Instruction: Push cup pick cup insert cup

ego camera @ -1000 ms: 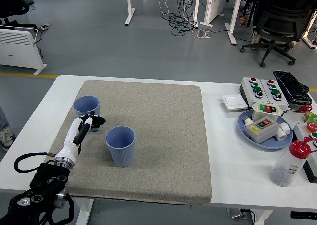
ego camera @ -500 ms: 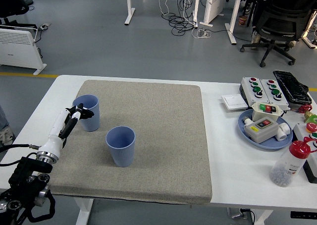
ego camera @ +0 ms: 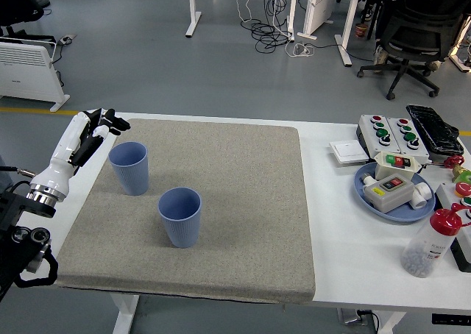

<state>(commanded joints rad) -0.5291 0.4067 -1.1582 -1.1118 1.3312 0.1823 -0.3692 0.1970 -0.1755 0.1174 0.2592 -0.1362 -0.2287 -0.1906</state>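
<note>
Two blue cups stand upright on the grey mat (ego camera: 243,201). One cup (ego camera: 129,168) is at the mat's left side, the other cup (ego camera: 179,216) sits nearer to me and a little to the right. My left hand (ego camera: 94,130) hovers to the upper left of the left cup, apart from it. Its fingers are spread and hold nothing. The right arm is out of view.
At the right stand button boxes (ego camera: 384,132), a blue plate (ego camera: 368,190) with a switch box and white parts, a white switch plate (ego camera: 348,151), and a red-capped bottle (ego camera: 429,243). A black tray (ego camera: 434,132) lies at the far right.
My left hand has drawn back from beside the left cup, rising and moving left and away toward the mat's far left corner. Both cups stay where they were.
</note>
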